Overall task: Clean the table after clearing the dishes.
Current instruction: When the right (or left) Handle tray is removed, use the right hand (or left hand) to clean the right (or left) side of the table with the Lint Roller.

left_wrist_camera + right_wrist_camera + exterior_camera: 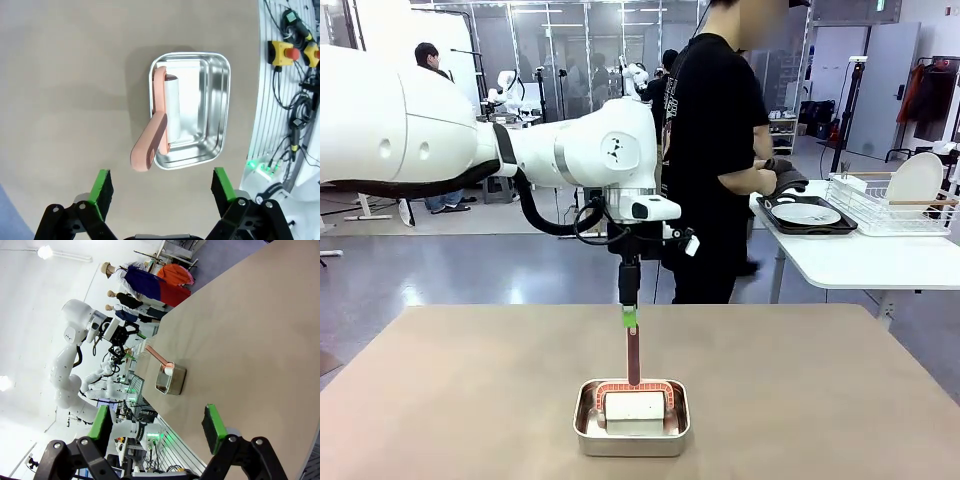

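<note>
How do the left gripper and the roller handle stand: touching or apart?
Apart. The left wrist view shows the left gripper open, with bare table between each green pad and the roller handle.

a: what kind of place is shown?
b: a robotics lab. a white robot arm (pixel 610 150) reaches over the tan table (pixel 840 380); just past one edge of the table sit yellow emergency-stop buttons (pixel 282 51) and loose cables (pixel 295 100).
a: and beyond the table?
b: an open grey floor (pixel 470 270) and glass partitions (pixel 560 50), as in a test hall.
</note>
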Controlling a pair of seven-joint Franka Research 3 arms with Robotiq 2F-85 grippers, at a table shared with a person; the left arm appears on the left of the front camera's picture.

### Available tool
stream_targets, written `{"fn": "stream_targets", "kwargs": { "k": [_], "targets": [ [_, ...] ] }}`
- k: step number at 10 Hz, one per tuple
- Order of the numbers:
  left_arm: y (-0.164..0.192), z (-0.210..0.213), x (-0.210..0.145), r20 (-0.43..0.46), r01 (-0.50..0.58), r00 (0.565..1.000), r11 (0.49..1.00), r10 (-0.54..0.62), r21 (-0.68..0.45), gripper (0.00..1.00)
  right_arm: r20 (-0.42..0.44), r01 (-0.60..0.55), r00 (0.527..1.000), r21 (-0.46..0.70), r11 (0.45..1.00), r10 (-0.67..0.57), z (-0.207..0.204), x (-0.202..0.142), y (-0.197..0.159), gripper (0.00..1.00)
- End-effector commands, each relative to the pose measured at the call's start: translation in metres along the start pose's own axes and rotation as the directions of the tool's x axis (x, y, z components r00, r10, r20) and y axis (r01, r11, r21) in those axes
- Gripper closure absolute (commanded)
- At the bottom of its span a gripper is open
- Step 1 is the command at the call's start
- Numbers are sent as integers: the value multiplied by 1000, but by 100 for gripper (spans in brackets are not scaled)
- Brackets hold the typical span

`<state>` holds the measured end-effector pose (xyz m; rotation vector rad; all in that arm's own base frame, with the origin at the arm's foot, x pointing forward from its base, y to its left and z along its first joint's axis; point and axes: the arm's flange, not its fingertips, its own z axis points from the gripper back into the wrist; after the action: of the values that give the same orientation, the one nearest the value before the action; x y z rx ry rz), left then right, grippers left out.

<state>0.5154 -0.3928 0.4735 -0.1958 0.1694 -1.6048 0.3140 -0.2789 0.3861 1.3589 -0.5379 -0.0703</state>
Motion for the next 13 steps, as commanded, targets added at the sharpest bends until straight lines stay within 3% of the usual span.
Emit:
{"fn": "stream_targets", "kwargs": {
  "k": [1, 13],
  "targets": [
    [-2, -11, 3, -13, -1, 1000, 1000, 1, -1, 0, 8, -6, 1000, 7, 1000, 6, 0, -4, 4, 7],
    [-7, -79, 6, 35, -44, 998, 999, 44, -16, 0, 8, -6, 1000, 7, 1000, 6, 0, -4, 4, 7]
  ]
}}
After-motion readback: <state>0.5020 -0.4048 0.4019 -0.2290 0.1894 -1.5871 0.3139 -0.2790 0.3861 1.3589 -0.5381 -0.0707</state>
